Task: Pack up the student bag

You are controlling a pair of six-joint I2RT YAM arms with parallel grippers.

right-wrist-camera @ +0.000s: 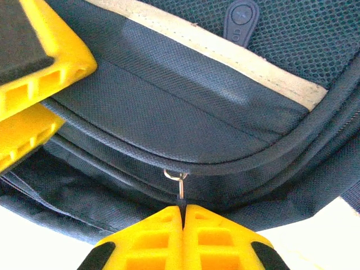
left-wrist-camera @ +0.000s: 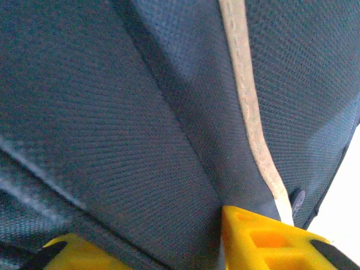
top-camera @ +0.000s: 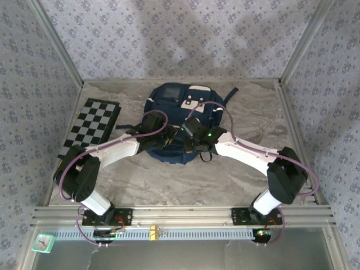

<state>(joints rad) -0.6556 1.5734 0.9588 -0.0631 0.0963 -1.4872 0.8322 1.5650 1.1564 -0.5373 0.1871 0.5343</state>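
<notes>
Top external: student bag (top-camera: 169, 98) lies flat at the middle-back of the grey marbled surface (top-camera: 259, 121), white patches toward the far wall. Folded chessboard (top-camera: 95, 121) lies to its left, apart from it. Both arms reach inward and meet over the bag's near edge: left hand (top-camera: 160, 140) and right hand (top-camera: 191, 147) close beside each other on the navy fabric.

Left wrist: navy weave very close to the lens, with a pale stripe (left-wrist-camera: 247, 101) running down it. Two yellow fingers (left-wrist-camera: 264, 242) at the bottom edge stand apart, and a fold of bag fabric bulges between them. Cannot tell whether they clamp it or only straddle it.

Right wrist: right hand (right-wrist-camera: 182, 212) pressed together, pinching the zipper pull (right-wrist-camera: 180, 188) that hangs from a closed zip along the bag's curved seam. The left hand's yellow fingers show at upper left, against the same fabric. Above the zip are a pale band, then mesh with a small dark oval tab (right-wrist-camera: 242, 17).
</notes>
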